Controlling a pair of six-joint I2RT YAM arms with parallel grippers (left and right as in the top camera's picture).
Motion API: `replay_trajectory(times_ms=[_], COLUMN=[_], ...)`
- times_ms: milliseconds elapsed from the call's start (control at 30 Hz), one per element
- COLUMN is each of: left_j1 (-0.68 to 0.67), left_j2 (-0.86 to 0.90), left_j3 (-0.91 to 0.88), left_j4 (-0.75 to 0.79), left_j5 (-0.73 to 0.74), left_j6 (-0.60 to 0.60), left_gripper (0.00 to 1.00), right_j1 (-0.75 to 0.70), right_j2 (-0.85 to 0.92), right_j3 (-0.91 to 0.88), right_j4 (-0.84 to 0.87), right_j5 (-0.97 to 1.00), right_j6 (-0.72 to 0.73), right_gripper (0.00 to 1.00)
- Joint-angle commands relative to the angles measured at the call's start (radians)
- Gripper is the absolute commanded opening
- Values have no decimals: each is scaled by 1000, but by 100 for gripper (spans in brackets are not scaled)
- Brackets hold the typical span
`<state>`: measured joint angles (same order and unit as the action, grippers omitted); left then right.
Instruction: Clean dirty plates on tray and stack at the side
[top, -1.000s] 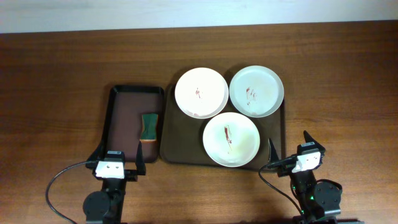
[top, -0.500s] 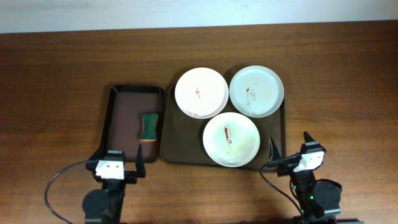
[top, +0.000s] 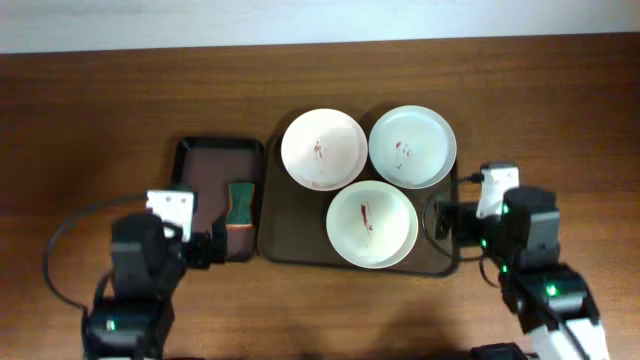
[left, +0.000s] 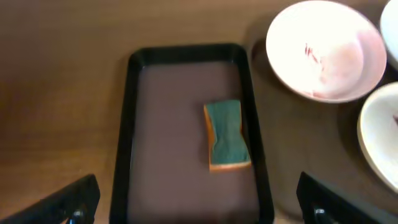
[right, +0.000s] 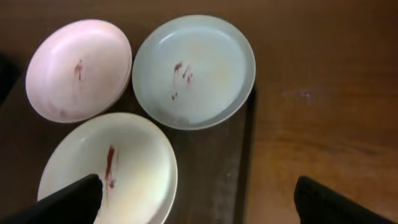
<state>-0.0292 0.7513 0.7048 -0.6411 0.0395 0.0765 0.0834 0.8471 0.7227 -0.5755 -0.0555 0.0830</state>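
The left gripper (left: 198, 186) hangs released, its two dark fingers spread wide at the lower corners of its wrist view with nothing between them. Below the gap lies a small dark tray (left: 127, 124) with a black rim, and on that tray rests a green sponge (left: 227, 135) with an orange underside, lying towards the right rim. The right gripper (right: 198, 183) is likewise released, fingers far apart and holding nothing. It hangs over the near right part of the big brown tray (top: 295, 225), above the edge of the front plate (top: 371, 224). All three white plates sit on the brown tray, none of them stacked at the side. The front plate lies nearest the arms and carries a red streak left of its middle. The back-left plate (top: 323, 149) and the back-right plate (top: 412, 146) lie side by side behind it, rims touching or nearly so, each with small red smears near the middle. The front plate's rim appears to overlap the near edges of the two behind it. The brown tray lies just beside the small dark tray, their long sides close together, the small one on the left. Both trays rest on a brown wooden table (top: 100, 100).
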Motion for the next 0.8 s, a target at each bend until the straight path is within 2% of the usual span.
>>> replay_trajectory(times_ms=[0,67,167,233,333,400,633,667,767], left_j1=[6,6,6,6,6,5,-51,-63,-93], left_j2=[170,230,270,274,292,349,688,726,844], left_j3=[182,226,227,227,229,248,266,266,266], left_j4=[-119,-165,-161,-122,-14,8,108,114,129], left_j5=[29,30,181,217,198,147,106,106,106], left_j6=[15,15,15,15,15,15,15,15,14], left_gripper=[99,99,99,99,100,94,87,84,63], right_j1=[8,8,8,8,8,8,8,8,8], right_j2=[105,137,142,142,142,142,143,143,143], right_j3=[135,155,156,156,156,156,156,156,156], right_j4=[-70,-80,-80,-78,-79,-79,-80,-80,-81], right_j5=[-88,-123,-144,-143,-143,-143,-143,-143,-143], right_j6=[11,11,11,11,11,11,11,11,11], right_gripper=[99,99,99,99,99,99,99,99,99])
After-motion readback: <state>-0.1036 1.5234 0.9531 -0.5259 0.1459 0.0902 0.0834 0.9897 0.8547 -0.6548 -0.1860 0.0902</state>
